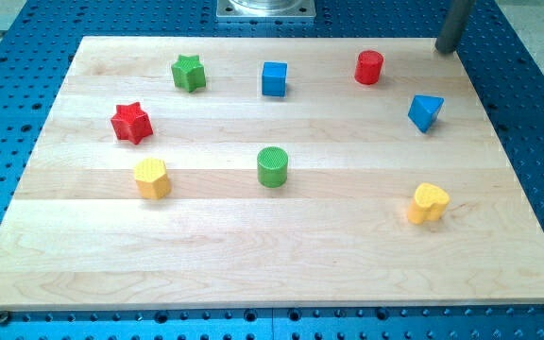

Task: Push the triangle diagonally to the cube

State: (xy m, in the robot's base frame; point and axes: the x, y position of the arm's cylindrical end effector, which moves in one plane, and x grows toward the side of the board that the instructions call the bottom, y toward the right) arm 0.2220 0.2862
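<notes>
A blue triangle block (425,111) lies at the view's right on the wooden board (253,255). A blue cube (274,78) stands near the view's top centre, well to the left of the triangle and slightly higher. My tip (447,48) is at the view's top right, at the board's top edge, above and a little right of the triangle and apart from it.
A red cylinder (369,67) stands between cube and triangle near the top. A green star (188,72) and red star (131,123) are at the left. A yellow block (151,178), green cylinder (272,167) and yellow heart-like block (428,202) lie lower down.
</notes>
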